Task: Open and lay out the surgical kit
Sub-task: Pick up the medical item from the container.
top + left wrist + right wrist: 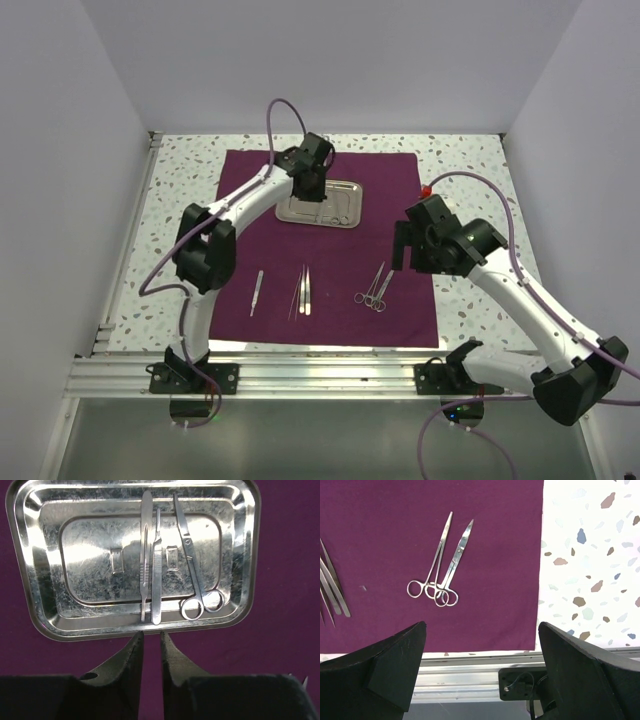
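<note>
The maroon cloth (400,200) lies spread flat on the table. The steel tray (350,212) sits on its far middle. In the left wrist view the tray (30,580) holds two slim handles (145,555) and a pair of scissors (192,560). My left gripper (151,637) hovers over the tray's near rim, jaws a narrow gap apart and empty. On the cloth's near half lie a scalpel handle (256,292), tweezers (303,290) and scissors with forceps (445,562). My right gripper (482,630) is wide open and empty above the cloth's near right corner.
The speckled tabletop (590,555) shows to the right of the cloth. An aluminium rail (470,675) runs along the near edge with the arm bases on it. White walls close in the left, far and right sides. A small red object (425,188) sits by the right arm's cable.
</note>
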